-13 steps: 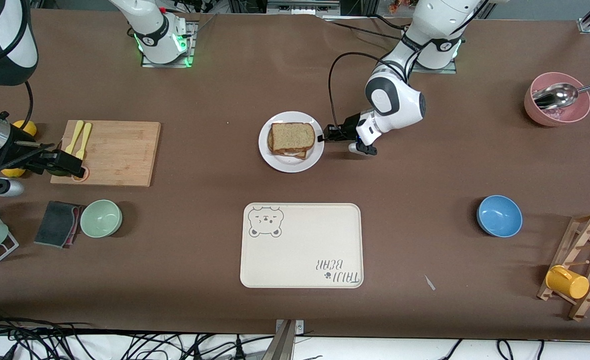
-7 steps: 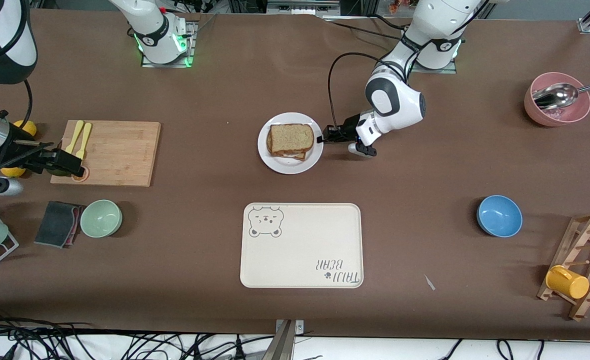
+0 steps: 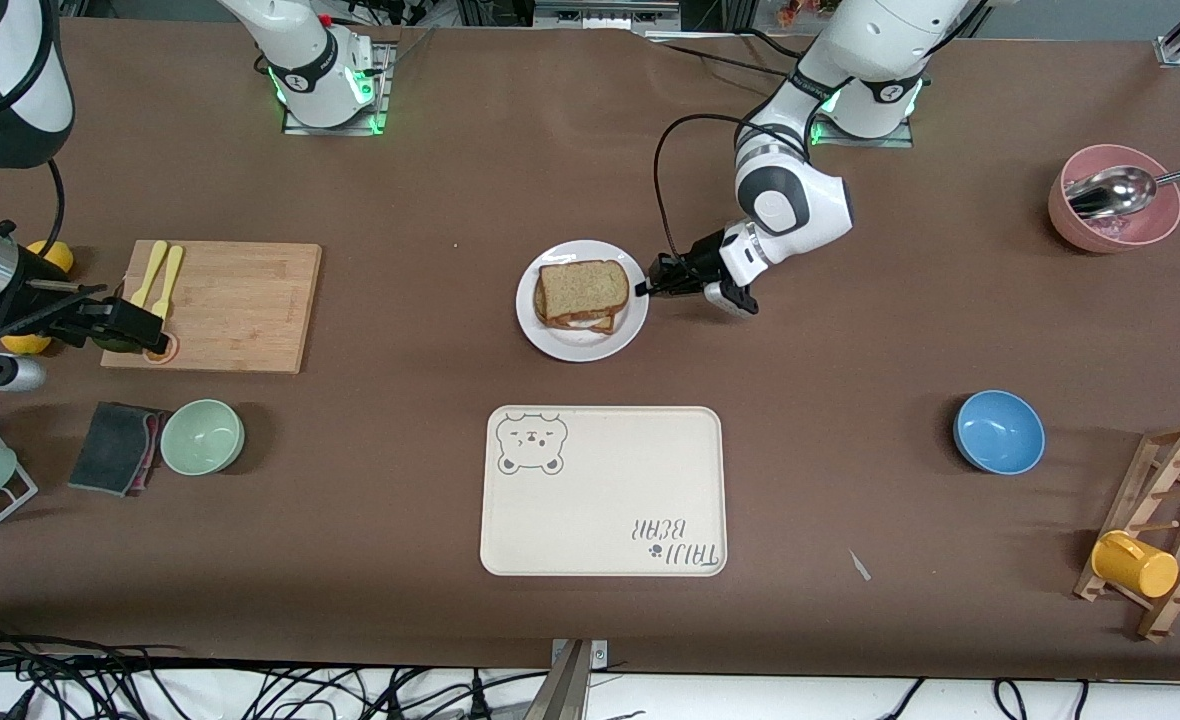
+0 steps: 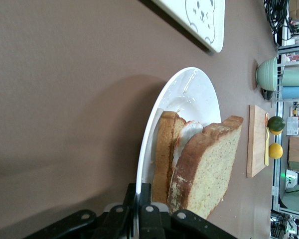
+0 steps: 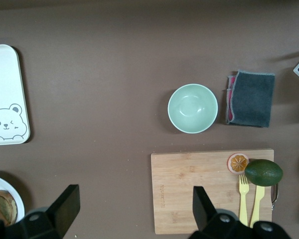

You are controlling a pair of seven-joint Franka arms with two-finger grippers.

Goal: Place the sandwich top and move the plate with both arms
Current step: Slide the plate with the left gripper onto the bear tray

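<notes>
Sandwich top (image 3: pixel 581 287), speckled light brown with darker crust, already set on the stack on the plate (image 3: pixel 550 340), centre of the front view above the bear tray (image 3: pixel 602 490). Plate-moving step in hand. Left claw (image 3: pixel 644 288) pinching the plate rim, apparently firmly. Right claw (image 5: pixel 132 211) spread wide, over the cutting board (image 3: pixel 240 305) at frame left, waiting. Next: probably left claw alone sliding the plate further toward the bear tray

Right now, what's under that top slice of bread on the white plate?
Under the sandwich top sits a white filling and another bread slice, on the plate. Most of the filling is covered.
</notes>
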